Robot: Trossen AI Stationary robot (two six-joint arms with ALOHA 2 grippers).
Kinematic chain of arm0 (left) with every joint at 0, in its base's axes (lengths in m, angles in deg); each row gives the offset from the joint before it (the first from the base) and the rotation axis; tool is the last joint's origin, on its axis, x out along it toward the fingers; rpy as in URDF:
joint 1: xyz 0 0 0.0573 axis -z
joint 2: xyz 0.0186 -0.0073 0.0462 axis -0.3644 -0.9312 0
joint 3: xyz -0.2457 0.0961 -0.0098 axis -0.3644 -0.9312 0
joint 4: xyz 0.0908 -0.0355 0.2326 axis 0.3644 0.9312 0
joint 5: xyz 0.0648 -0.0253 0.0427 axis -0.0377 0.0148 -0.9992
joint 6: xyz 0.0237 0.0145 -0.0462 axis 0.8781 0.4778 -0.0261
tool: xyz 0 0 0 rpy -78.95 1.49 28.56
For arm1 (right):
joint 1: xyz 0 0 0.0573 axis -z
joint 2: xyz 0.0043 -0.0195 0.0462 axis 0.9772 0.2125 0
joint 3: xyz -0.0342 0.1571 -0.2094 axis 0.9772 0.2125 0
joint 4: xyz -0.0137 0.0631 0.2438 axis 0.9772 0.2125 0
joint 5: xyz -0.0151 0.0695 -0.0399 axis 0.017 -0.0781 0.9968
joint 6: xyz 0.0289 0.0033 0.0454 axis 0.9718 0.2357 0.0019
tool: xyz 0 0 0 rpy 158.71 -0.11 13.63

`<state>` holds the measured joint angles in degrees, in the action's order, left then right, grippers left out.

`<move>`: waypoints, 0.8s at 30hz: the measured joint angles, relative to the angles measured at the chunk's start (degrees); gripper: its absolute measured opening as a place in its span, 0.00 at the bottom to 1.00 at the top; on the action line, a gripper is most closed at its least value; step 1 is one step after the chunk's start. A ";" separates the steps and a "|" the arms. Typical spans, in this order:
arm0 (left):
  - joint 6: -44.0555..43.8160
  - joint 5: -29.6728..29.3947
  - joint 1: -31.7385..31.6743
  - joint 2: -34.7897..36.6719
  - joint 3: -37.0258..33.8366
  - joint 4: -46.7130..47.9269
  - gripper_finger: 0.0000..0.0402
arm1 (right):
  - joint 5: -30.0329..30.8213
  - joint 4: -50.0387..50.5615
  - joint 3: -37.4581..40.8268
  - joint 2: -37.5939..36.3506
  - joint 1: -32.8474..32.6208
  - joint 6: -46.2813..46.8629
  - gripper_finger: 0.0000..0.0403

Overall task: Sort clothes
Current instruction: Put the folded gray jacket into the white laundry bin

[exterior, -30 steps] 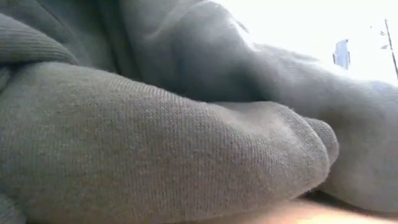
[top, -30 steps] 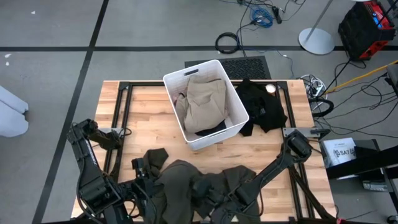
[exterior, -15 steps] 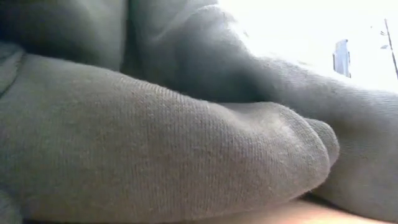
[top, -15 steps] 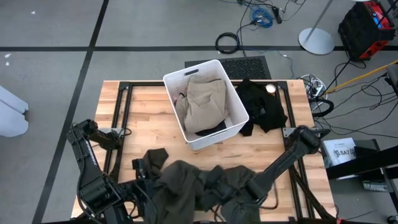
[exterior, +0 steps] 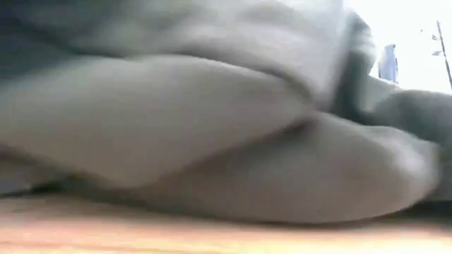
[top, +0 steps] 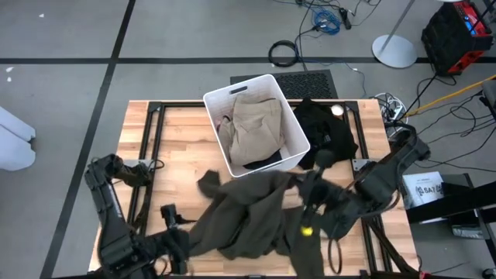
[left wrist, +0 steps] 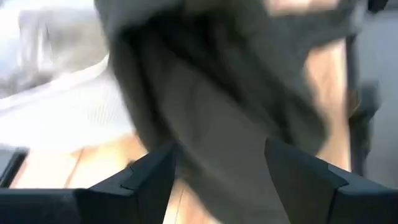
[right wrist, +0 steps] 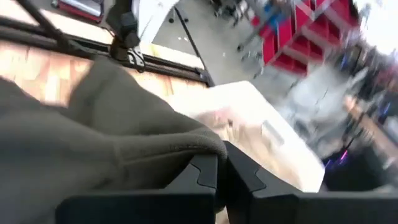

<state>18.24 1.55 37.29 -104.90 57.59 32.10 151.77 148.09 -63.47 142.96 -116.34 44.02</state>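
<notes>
1. wooden table (top: 174, 132) fills the middle of the high view, grey floor and cables around it, a white bin (top: 288, 159) at upper centre holding a khaki garment (top: 252, 128).
2. a black garment (top: 329, 132) lies on the table just right of the bin.
3. my right gripper (right wrist: 221, 180) is clamped on the dark olive garment (top: 248, 213); the right wrist view shows the cloth pinched between the fingers, with the bin beyond.
4. my left gripper (left wrist: 217, 168) stands open, fingers apart, olive cloth ahead of it, nothing held.
5. the low view shows only olive folds on the wood, hiding everything the high view gives.
</notes>
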 joint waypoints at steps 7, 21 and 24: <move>9.36 -28.77 2.59 -6.91 0.10 -29.46 0.64 | -0.18 12.71 0.00 -2.16 0.86 17.51 0.00; 6.44 -14.13 -12.05 -22.36 -0.01 -42.60 0.64 | -5.14 9.75 0.00 -2.14 6.01 16.17 0.00; 5.37 -9.45 -13.06 -23.01 0.04 -42.66 0.64 | -5.07 9.77 0.00 -2.14 6.02 15.61 0.00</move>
<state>23.61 -7.89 24.23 -127.91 57.62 -10.56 146.70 157.86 -63.47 140.82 -110.32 59.64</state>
